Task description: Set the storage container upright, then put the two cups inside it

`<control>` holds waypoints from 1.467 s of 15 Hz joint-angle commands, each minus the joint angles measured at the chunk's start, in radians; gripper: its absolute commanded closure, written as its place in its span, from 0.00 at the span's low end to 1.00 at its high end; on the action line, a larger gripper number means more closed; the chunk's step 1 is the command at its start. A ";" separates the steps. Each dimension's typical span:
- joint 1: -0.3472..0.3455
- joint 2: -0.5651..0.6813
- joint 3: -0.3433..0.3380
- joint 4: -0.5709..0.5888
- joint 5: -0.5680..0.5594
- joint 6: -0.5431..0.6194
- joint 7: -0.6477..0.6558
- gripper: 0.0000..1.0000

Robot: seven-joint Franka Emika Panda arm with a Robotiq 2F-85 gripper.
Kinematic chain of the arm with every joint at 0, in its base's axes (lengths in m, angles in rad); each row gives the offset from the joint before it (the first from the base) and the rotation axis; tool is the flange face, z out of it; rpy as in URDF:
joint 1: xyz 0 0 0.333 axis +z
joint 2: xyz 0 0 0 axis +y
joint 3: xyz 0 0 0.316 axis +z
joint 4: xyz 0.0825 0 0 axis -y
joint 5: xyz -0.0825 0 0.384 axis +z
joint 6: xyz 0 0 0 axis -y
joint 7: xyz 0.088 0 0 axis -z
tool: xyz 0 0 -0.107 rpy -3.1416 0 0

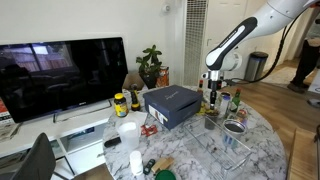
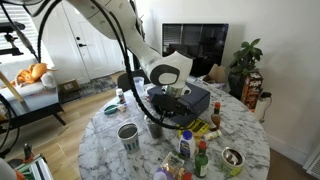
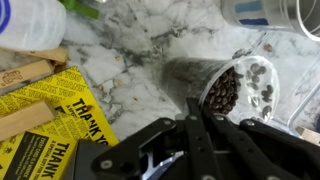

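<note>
The storage container is a dark blue-grey box (image 1: 170, 105) at the table's middle, also in an exterior view (image 2: 192, 98); I cannot tell whether it stands upright. My gripper (image 3: 196, 103) is almost shut, most likely holding something, hovering low beside the box in both exterior views (image 1: 213, 97) (image 2: 160, 115). Between its fingertips is the rim of a small dark cup (image 3: 225, 88) with clear walls and coffee beans inside; it also shows under the gripper (image 2: 155, 128). The silvery metal cup (image 1: 235, 127) (image 2: 128, 135) stands apart on the marble, its rim at the wrist view's top right (image 3: 275, 12).
Yellow "THANK YOU" packets (image 3: 50, 120) and wooden sticks lie beside the gripper. Slim bottles (image 2: 200, 155) and a small tin (image 2: 232, 160) crowd one table edge. A yellow jar (image 1: 120, 103), a white cup (image 1: 128, 133) and a TV (image 1: 60, 75) are beyond.
</note>
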 commanded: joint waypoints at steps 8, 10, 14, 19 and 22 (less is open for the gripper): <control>-0.029 -0.127 0.004 -0.008 0.022 -0.071 -0.033 0.99; -0.020 -0.172 -0.013 -0.012 0.003 -0.078 -0.012 0.99; -0.006 -0.265 -0.026 -0.018 0.018 -0.148 -0.020 0.99; 0.035 -0.350 -0.022 -0.014 0.076 -0.357 -0.066 0.99; 0.086 -0.347 -0.017 -0.002 0.065 -0.458 -0.044 0.99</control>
